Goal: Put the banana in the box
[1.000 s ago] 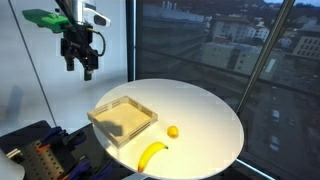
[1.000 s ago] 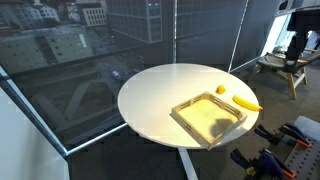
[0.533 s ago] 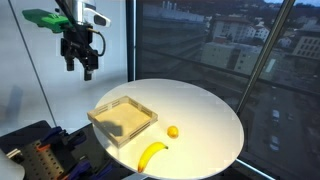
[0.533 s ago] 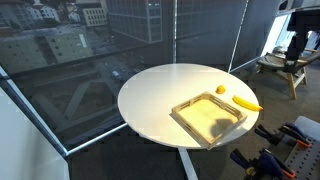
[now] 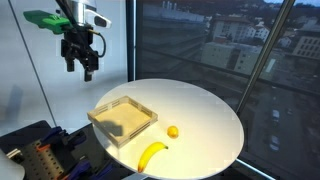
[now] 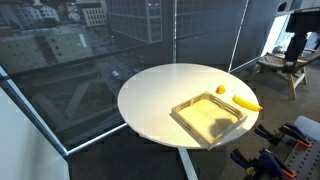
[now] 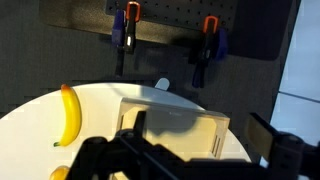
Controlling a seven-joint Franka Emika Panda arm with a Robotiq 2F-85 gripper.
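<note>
Lying closest to the camera in an exterior view, the banana [image 5: 152, 154] rested on the round white table [image 5: 205, 115] near its front edge, curved and outside the box. Just behind it, and apart from it, sat a small round yellow-orange fruit [image 5: 173, 131]. Further back and to one side, the box [image 5: 122, 118] stood flat on the tabletop, a shallow tan tray with low walls. A strip of bare table separated it from the banana. Beyond the box and well above the table, the gripper [image 5: 80, 66] hung from the arm with its fingers pointing down and spread apart. Behind it all, tall window panes looked out on city buildings [image 5: 240, 45].

Seen from across the table in an exterior view, the box [image 6: 210, 118] came nearest. The banana [image 6: 245, 103] lay just beside its far corner, and the small fruit [image 6: 221, 90] sat a little beyond. The arm stood far off at the frame's edge.

In the wrist view the gripper [image 7: 190, 162] filled the lower edge, its dark fingers [image 7: 95, 155] set wide apart. Past them the box [image 7: 175, 125] sat near the edge of the white table, with the banana [image 7: 69, 112] lying lengthwise off to the side, clear of the box wall. Farthest back lay a dark pegboard [image 7: 165, 25] with orange-handled clamps [image 7: 130, 25].
</note>
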